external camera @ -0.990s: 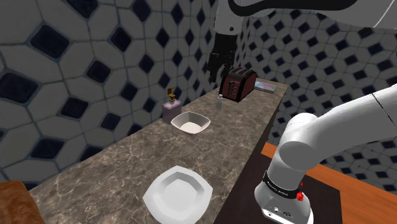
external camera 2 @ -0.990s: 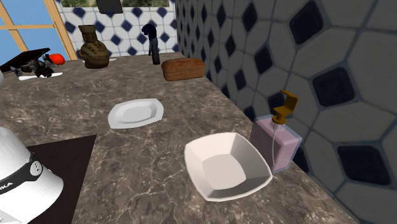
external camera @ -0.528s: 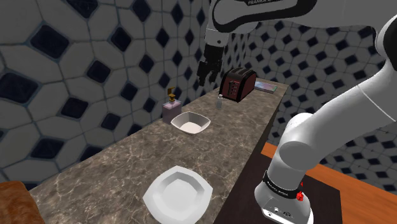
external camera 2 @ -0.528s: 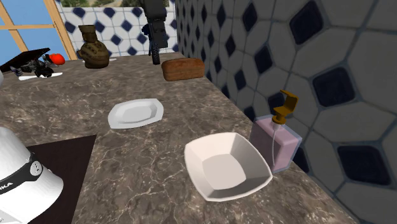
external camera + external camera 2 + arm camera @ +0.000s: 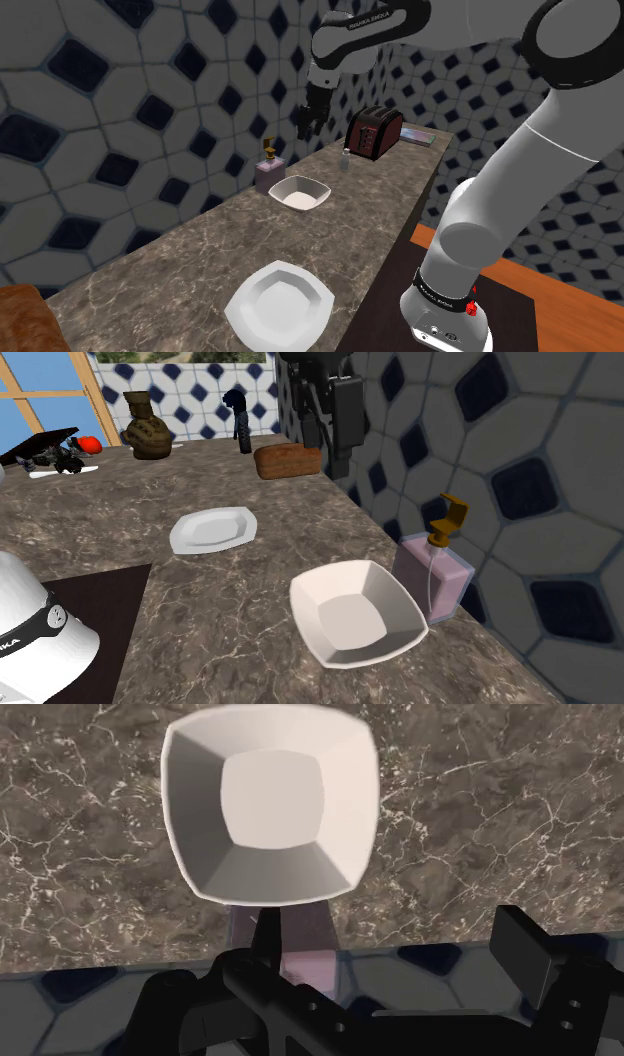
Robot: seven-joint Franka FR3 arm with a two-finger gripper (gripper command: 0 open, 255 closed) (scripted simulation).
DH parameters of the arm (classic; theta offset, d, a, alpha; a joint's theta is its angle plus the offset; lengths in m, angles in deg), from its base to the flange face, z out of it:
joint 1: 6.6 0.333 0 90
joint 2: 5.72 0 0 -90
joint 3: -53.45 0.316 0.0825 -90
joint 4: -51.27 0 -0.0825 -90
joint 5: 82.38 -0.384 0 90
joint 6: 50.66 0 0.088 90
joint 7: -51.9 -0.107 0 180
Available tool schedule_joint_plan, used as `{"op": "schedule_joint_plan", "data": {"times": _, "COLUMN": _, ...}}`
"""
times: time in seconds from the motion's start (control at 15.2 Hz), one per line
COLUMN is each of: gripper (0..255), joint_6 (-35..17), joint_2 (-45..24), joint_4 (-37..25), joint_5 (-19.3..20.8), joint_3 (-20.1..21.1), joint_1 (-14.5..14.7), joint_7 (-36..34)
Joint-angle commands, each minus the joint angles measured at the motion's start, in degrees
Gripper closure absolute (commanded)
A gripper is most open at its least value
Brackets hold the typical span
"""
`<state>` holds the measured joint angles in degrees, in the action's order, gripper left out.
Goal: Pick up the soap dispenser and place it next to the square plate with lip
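Black and two-fingered, the end effector [image 5: 303,118] hovers high over the far part of the surface [image 5: 180,250], close to the tiled wall. In the wrist view its fingers [image 5: 265,932] stand well apart, wide open, with nothing between them. Just below it in that view is the soap dispenser [image 5: 305,932], a pale pinkish block that sits by one finger rather than centred between the two. In the second exterior view the dispenser [image 5: 435,574] stands upright against the wall, with a brownish-gold pump on top. It is just beside a deep white square bowl [image 5: 355,614] and well below the end effector [image 5: 330,444]. The shoulder view agrees: the dispenser [image 5: 268,172] is on the wall side of the bowl [image 5: 300,192]. Farther along the surface, toward the stand, lies a flatter white plate with a raised rim [image 5: 278,303], well apart from both. I take that plate to be the goal, since the dispenser is already next to the bowl, though the pictures do not settle which dish the task means. The step in hand looks like the approach, with the grasp not yet begun. The next move calls for bringing the open fingers in line so the dispenser's body falls between them. It then calls for descending past the pump without knocking it or the bowl's near edge. The wall leaves little room on that side. A dark red toaster [image 5: 375,132] stands beyond, clear of the path.
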<state>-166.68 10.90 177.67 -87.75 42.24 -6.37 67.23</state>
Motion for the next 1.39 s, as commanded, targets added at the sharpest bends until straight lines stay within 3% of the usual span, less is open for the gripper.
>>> {"op": "schedule_joint_plan", "data": {"times": 0.0, "gripper": 0, "joint_6": -2.36, "joint_2": -4.27, "joint_4": -2.12, "joint_5": -2.27, "joint_3": -1.33, "joint_1": 0.38, "joint_7": 2.91}}
{"op": "schedule_joint_plan", "data": {"times": 0.46, "gripper": 0, "joint_6": -6.52, "joint_2": -19.89, "joint_4": -12.8, "joint_5": -12.61, "joint_3": -4.03, "joint_1": 0.19, "joint_7": 13.61}}
{"op": "schedule_joint_plan", "data": {"times": 0.86, "gripper": 0, "joint_6": -6.1, "joint_2": -33.93, "joint_4": -25.78, "joint_5": -21.56, "joint_3": -3.26, "joint_1": -2.59, "joint_7": 21.21}}
{"op": "schedule_joint_plan", "data": {"times": 1.32, "gripper": 0, "joint_6": -9.4, "joint_2": -36.66, "joint_4": -25.17, "joint_5": -23.05, "joint_3": -2.35, "joint_1": -2.38, "joint_7": 22.12}}
